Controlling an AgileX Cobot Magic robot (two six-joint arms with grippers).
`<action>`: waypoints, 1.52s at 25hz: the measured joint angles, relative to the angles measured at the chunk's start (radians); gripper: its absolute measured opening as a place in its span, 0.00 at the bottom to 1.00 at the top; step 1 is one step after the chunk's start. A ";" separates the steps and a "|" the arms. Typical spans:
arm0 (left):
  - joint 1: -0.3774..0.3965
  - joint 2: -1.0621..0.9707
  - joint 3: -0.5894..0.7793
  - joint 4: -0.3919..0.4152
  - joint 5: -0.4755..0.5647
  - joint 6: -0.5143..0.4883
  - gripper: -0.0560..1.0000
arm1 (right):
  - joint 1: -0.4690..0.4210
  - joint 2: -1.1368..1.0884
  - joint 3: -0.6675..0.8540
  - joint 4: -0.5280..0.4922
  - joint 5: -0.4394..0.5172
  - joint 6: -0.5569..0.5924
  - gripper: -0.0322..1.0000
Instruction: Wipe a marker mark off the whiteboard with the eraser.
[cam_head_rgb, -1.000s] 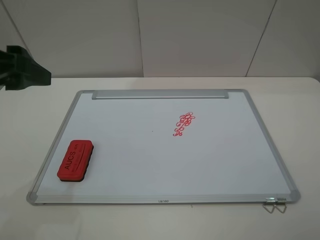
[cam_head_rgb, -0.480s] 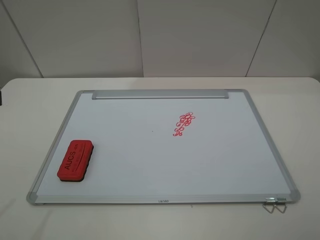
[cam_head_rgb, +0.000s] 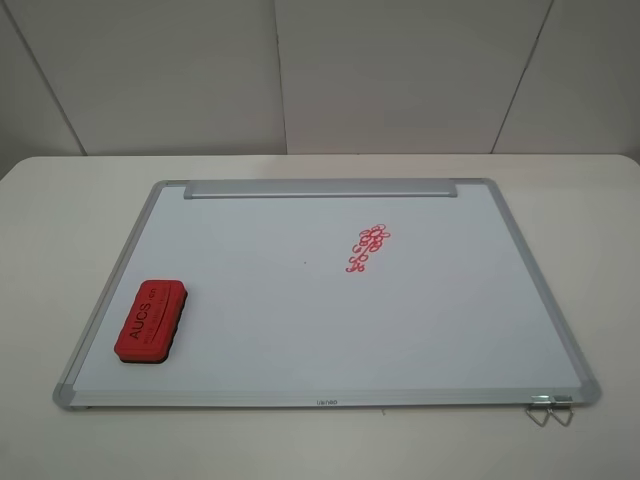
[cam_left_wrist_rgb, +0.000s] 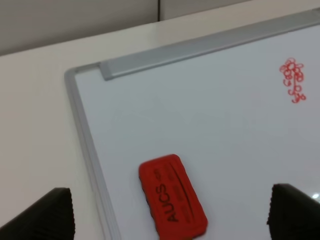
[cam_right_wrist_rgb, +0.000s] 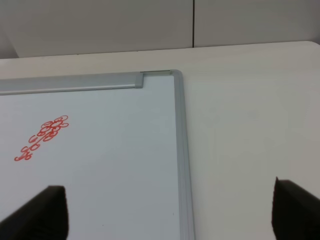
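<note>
1. The dark arm part that stood at the far left edge of the high view a second ago is gone from that view; half a second ago only a sliver of it showed at the left edge, and now neither arm appears there at all.
2. The left gripper (cam_left_wrist_rgb: 170, 220) has its jaws spread wide, one dark fingertip in each lower corner of its wrist view, with nothing between them. It hangs above the near left part of the whiteboard (cam_head_rgb: 300, 320), looking down on the eraser (cam_head_rgb: 150, 320).
3. The right gripper (cam_right_wrist_rgb: 170, 215) is likewise wide and empty, its fingertips in the lower corners of its own view, looking toward the board's far right corner.
4. The eraser has not moved in the last second: it lies flat on the board near the left frame, toward the near left corner, lettering up, untouched.
5. The only red drawing on the board is a cluster of tiny loops (cam_head_rgb: 368, 246), right of centre and toward the far edge, unchanged across the frames. No apple outline shows in any view, so the marker mark to be wiped is this red drawing.
6. My reading: nothing has begun. The board elsewhere looks clean.
7. A metal clip (cam_head_rgb: 549, 408) sits at the board's near right corner on the tabletop (cam_head_rgb: 60, 200).
</note>
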 joint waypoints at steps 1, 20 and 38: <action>0.000 -0.012 0.000 -0.023 0.019 0.017 0.78 | 0.000 0.000 0.000 0.000 0.000 0.000 0.73; 0.000 -0.100 -0.017 -0.106 0.262 0.083 0.78 | 0.000 0.000 0.000 0.000 0.000 0.000 0.73; 0.019 -0.314 -0.016 -0.114 0.261 0.077 0.78 | 0.000 0.000 0.000 0.000 0.000 0.000 0.73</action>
